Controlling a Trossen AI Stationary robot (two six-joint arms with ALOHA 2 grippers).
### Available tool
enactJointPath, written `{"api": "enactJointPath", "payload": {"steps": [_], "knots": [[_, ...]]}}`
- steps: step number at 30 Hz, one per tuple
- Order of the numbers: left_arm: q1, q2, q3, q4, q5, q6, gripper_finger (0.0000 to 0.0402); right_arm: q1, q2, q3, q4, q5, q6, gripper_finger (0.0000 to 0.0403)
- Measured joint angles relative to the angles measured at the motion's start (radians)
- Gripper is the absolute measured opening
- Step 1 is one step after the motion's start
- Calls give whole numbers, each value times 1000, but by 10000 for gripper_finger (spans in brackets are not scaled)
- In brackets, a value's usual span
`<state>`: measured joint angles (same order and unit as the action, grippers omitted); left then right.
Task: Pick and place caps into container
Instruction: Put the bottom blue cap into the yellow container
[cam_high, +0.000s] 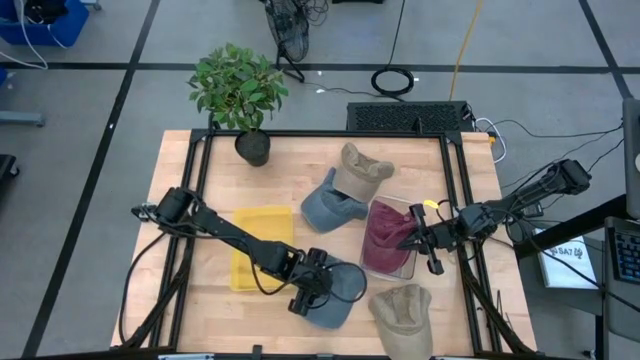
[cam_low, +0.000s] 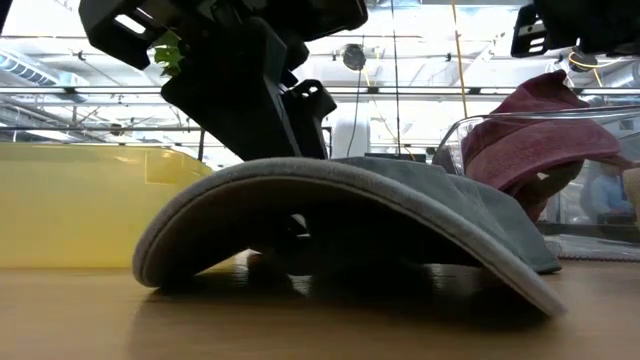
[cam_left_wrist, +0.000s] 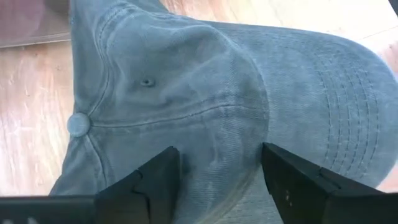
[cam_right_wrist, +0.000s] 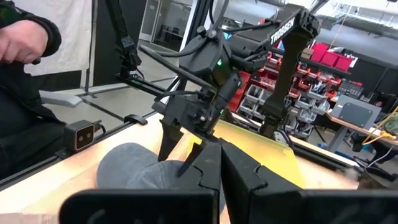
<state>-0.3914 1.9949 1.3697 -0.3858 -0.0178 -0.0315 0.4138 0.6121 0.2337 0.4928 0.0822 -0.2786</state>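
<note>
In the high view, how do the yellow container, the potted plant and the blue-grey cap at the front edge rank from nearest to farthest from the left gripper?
1. Blue-grey cap, right under the left gripper.
2. Yellow container, just behind it.
3. Potted plant, at the table's far edge.

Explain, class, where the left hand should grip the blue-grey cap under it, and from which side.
Grip the crown of the blue-grey cap from above. The soft fabric humps up there, and the left hand already straddles that fold with fingers open. The brim lies low and wide on the table, so it is likely harder to pinch.
</note>
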Motion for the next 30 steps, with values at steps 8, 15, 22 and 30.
{"api": "enactJointPath", "payload": {"steps": [8,15,22,30], "knots": [[0,0,0,-6,43,68,77,0,0,0,5,0,-22,0],[-4,1,34,-17,42,150,16,0,0,0,5,0,-32,0],[-49,-49,181,-190,17,142,11,0,-1,0,4,0,-33,0],[-152,-208,320,-567,-205,90,12,0,2,0,6,-3,-31,0]]}}
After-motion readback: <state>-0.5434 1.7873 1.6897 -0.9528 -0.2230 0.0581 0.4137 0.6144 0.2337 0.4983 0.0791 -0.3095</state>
